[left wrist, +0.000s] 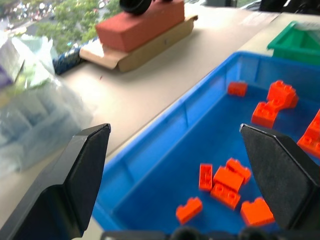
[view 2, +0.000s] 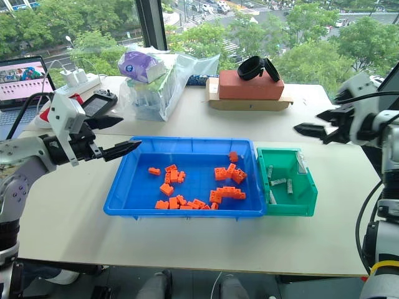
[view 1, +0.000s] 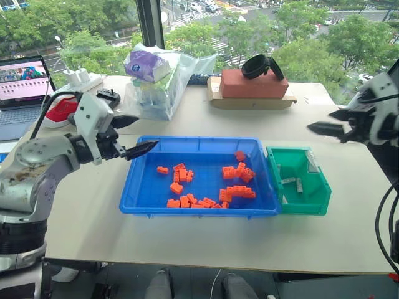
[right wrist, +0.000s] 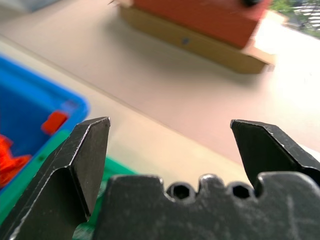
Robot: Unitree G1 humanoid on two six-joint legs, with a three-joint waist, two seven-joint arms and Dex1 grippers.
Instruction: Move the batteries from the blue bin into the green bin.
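Note:
The blue bin (view 1: 148, 187) sits mid-table and holds several orange bricks (view 1: 235, 192); I see no silver cylinder among them. Touching its right end is the green bin (view 1: 307, 208), where four batteries (view 2: 278, 182) lie on the floor. My left gripper (view 1: 146, 131) hovers open and empty over the blue bin's back left corner; the left wrist view shows its fingers (left wrist: 85, 165) spread wide above the bricks. My right gripper (view 1: 320, 120) is open and empty, raised above the table behind and to the right of the green bin.
A red brick block (view 1: 252, 84) on cardboard, with a black strap on top, lies at the table's back. A plastic bag of packets (view 1: 156, 81) stands back left, near a power strip (view 1: 81, 80), a laptop (view 1: 22, 87) and a red-and-white device (view 1: 61, 109).

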